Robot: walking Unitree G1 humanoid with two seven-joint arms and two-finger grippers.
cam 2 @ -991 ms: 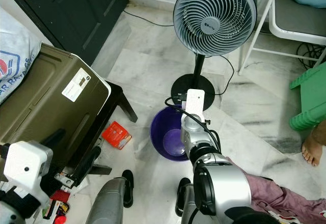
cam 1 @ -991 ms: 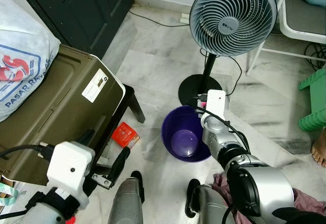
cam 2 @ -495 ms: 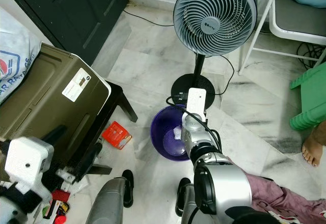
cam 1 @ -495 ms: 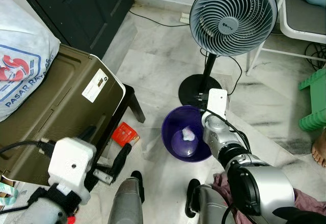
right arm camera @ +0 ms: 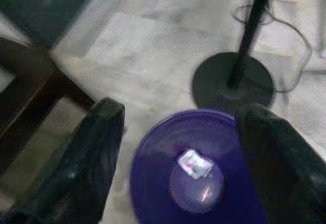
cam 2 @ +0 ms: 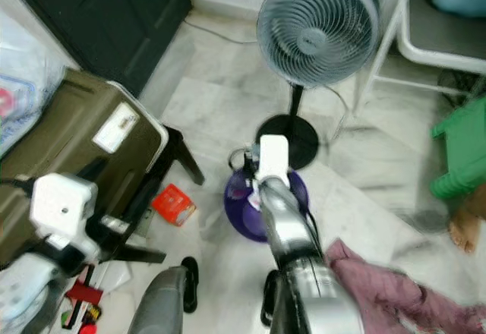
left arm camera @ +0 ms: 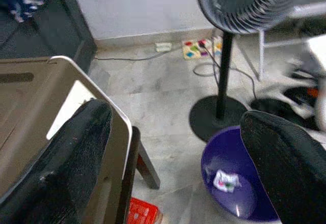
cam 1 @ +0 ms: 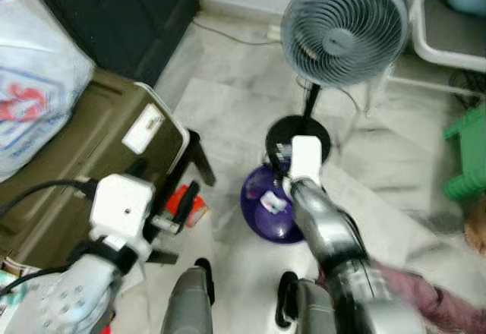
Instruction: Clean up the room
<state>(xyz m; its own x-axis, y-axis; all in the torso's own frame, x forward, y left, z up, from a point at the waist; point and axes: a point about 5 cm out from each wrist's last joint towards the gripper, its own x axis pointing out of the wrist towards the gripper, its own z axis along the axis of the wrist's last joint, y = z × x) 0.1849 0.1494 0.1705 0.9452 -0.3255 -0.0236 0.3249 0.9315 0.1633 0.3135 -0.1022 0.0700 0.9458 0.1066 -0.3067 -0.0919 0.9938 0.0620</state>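
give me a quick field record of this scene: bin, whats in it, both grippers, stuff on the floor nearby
bin: purple bin, upright on the marble floor by the fan base
bin contents: one small crumpled white wrapper at the bottom
right gripper: open, above the bin, holds nothing
left gripper: open, raised beside the olive box, holds nothing
floor nearby: red packet left of the bin; pink cloth at the robot's right
fan: grey standing fan behind the bin
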